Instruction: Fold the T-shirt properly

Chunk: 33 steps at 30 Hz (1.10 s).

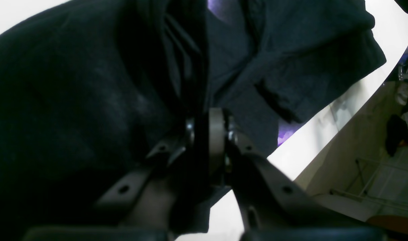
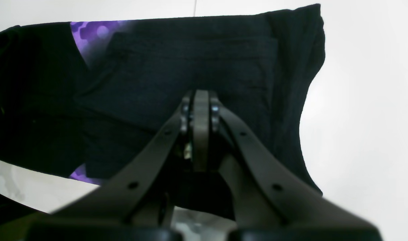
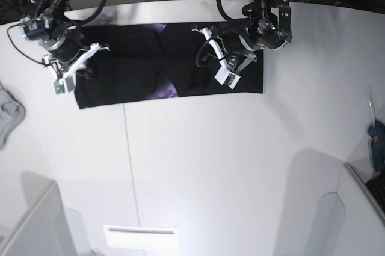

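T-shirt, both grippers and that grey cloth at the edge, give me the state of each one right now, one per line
T-shirt: folded into a long band across the far part of the table, mostly black side up, bits of purple print showing.
Left gripper: shut on the T-shirt's fabric.
Right gripper: shut, over the T-shirt's other end; whether it holds fabric can't be told.
Grey cloth: crumpled, apart from the T-shirt.
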### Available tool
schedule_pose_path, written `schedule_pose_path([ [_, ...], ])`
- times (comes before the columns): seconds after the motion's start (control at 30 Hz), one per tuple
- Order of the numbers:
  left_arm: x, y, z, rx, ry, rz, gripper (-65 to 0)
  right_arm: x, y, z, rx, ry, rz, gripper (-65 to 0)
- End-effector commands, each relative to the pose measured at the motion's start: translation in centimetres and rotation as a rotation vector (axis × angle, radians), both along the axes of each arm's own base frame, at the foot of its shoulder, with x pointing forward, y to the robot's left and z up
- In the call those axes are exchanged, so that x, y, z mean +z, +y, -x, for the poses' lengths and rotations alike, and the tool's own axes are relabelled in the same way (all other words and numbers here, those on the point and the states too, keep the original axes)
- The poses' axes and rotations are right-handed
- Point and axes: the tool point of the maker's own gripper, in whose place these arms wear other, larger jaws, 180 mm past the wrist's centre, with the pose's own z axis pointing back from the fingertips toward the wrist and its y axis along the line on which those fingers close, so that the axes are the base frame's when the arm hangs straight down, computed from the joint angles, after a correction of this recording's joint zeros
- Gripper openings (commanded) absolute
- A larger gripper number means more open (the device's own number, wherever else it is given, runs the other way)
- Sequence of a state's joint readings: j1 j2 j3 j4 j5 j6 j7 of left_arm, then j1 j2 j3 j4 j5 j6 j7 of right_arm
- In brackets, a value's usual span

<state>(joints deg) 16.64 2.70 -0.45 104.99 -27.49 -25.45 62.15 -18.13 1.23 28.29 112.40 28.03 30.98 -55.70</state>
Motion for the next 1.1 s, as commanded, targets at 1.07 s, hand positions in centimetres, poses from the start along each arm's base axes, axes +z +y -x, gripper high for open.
schedule_pose_path([
  [1.07,1.4,-1.8,-0.6,-0.036,-0.044,0.047,-65.0,1.0,0.1,-0.7,0.01,-0.046,-0.001,-65.0],
])
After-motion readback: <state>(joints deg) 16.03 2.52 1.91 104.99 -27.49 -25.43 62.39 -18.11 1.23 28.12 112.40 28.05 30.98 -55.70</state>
